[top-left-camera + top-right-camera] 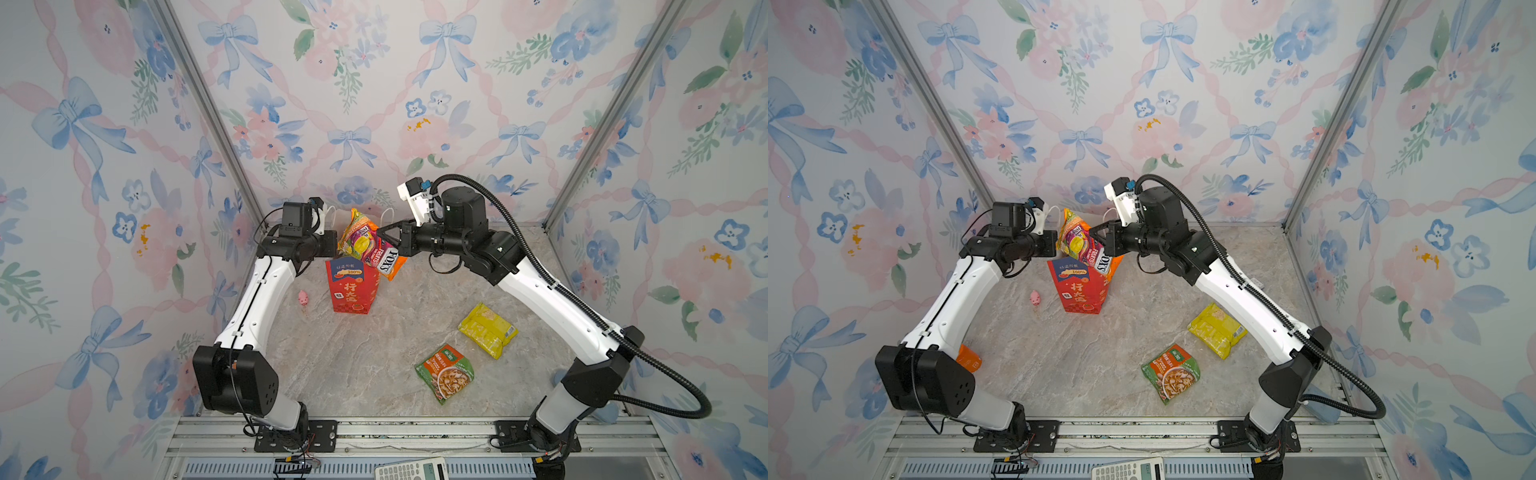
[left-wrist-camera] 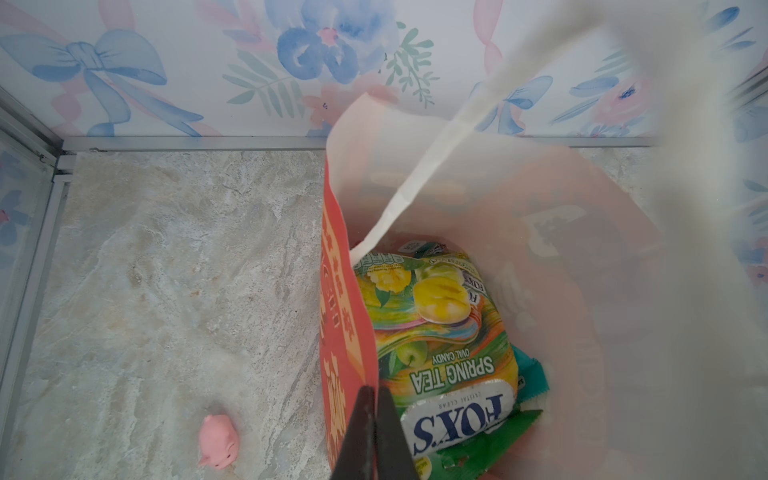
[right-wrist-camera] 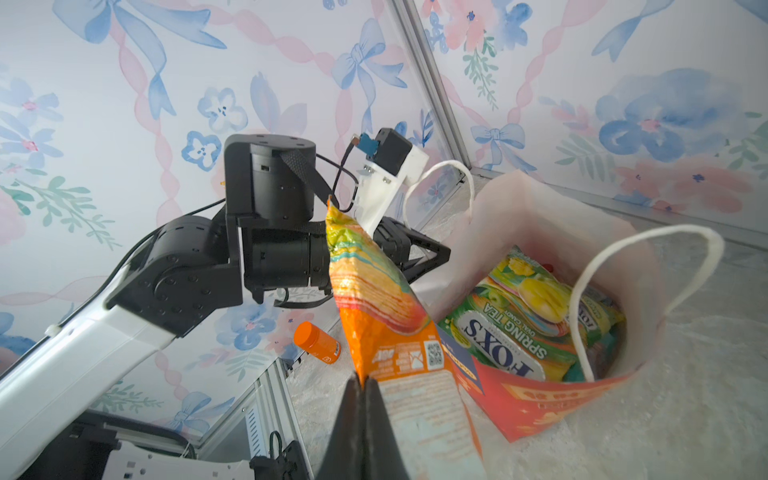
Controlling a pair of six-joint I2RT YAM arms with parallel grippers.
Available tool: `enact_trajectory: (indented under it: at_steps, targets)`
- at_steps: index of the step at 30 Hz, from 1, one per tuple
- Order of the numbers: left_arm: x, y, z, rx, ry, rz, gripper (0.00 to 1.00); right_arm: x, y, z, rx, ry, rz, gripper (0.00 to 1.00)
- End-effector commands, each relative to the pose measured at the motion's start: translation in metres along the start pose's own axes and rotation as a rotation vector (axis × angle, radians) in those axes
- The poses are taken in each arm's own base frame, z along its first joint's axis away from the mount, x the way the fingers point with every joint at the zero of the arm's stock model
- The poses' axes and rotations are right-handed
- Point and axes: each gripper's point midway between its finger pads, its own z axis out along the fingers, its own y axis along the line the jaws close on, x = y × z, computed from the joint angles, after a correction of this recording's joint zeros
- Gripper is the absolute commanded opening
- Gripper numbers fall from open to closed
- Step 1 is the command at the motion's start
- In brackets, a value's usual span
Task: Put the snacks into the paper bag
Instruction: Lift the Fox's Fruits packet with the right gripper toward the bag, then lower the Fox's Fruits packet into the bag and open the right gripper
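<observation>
The red paper bag (image 1: 351, 291) (image 1: 1079, 291) stands upright at the back middle of the table. My left gripper (image 2: 372, 392) is shut on the bag's left rim (image 2: 340, 316). Inside lie a green FOX'S Spring Tea packet (image 2: 440, 332) (image 3: 511, 332) and a teal packet (image 2: 530, 374). My right gripper (image 3: 363, 380) (image 1: 382, 235) is shut on the edge of an orange FOX'S packet (image 1: 365, 245) (image 1: 1084, 245) (image 3: 374, 299), which hangs tilted over the bag's mouth. A yellow packet (image 1: 488, 330) (image 1: 1217, 330) and a green-orange packet (image 1: 444, 372) (image 1: 1171, 372) lie flat at the front right.
A small pink toy figure (image 1: 303, 298) (image 2: 218, 440) lies just left of the bag. An orange canister (image 1: 969, 359) (image 3: 318, 343) lies beside the left arm's base. A calculator (image 1: 411, 469) sits on the front rail. Flowered walls close in three sides.
</observation>
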Motion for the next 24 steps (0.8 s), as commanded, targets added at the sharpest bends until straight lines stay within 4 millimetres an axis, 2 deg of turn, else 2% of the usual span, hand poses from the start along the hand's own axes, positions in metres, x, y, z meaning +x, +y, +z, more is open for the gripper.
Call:
enact_trajectory:
  at_steps: [1, 9, 17, 24]
  targets:
    - [0.0, -0.004, -0.005, 0.02, -0.009, 0.016, 0.0, -0.021, 0.008, 0.011, -0.02, -0.054, -0.022, 0.0]
    - [0.0, -0.005, -0.005, 0.025, -0.01, 0.016, 0.0, -0.054, -0.004, 0.026, 0.011, -0.125, -0.026, 0.0]
    - [0.0, -0.005, -0.005, 0.025, -0.01, 0.017, 0.0, -0.082, -0.02, 0.023, 0.059, -0.205, -0.025, 0.0]
    - [0.001, -0.005, -0.004, 0.025, -0.007, 0.016, 0.0, -0.091, -0.039, 0.037, 0.1, -0.24, -0.006, 0.0]
